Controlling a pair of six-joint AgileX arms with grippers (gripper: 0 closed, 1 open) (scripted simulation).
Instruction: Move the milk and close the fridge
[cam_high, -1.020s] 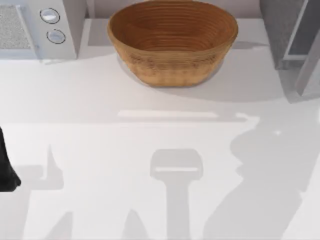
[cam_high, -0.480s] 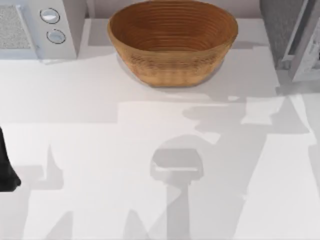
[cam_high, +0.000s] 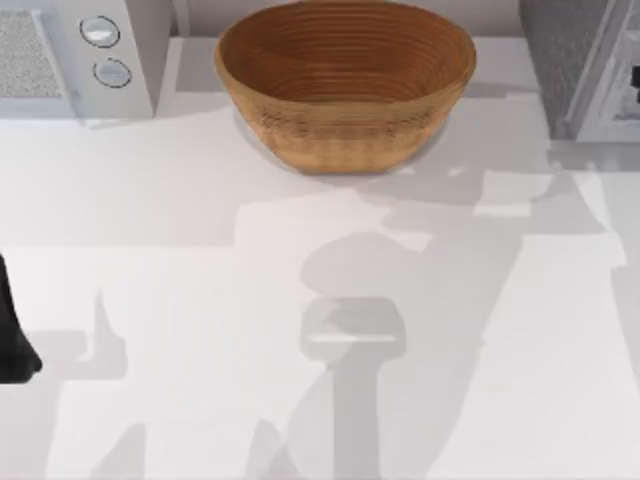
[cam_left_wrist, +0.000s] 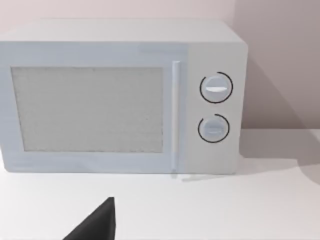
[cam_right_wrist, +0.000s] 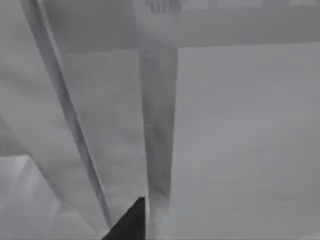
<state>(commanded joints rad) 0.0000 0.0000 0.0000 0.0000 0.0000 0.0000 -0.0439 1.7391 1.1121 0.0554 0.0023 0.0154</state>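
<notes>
**Right gripper at the fridge door, far right of the table**

Fingertip: one dark fingertip of the right gripper (cam_right_wrist: 131, 222) shows in the right wrist view, close against the pale frame of the fridge door (cam_right_wrist: 159, 125). Whether the jaws stand open or closed cannot be told from it, nor whether they have hold of anything. Beyond the fingertip the door's translucent pane spreads pale grey, crossed by an upright frame bar and a slanted edge.

From above, the fridge (cam_high: 562, 60) stands at the far right corner of the table (cam_high: 200, 300), its dark-grey speckled side facing left and its pale-framed door (cam_high: 612, 90) at the right edge of the picture. A small dark part sits at that edge beside the door; what it is cannot be told.

The milk cannot be made out.

A wicker basket (cam_high: 345, 85) sits at the far middle of the table, well apart from the fridge. A white microwave (cam_high: 75, 55) with two round knobs stands at the far left corner.

The left arm (cam_high: 12, 335) is parked at the left edge of the table, nearer than the microwave. In the left wrist view a dark tip of the left gripper (cam_left_wrist: 97, 225) shows above the white tabletop, facing the microwave's (cam_left_wrist: 120, 97) front; its jaws' state cannot be told.
</notes>
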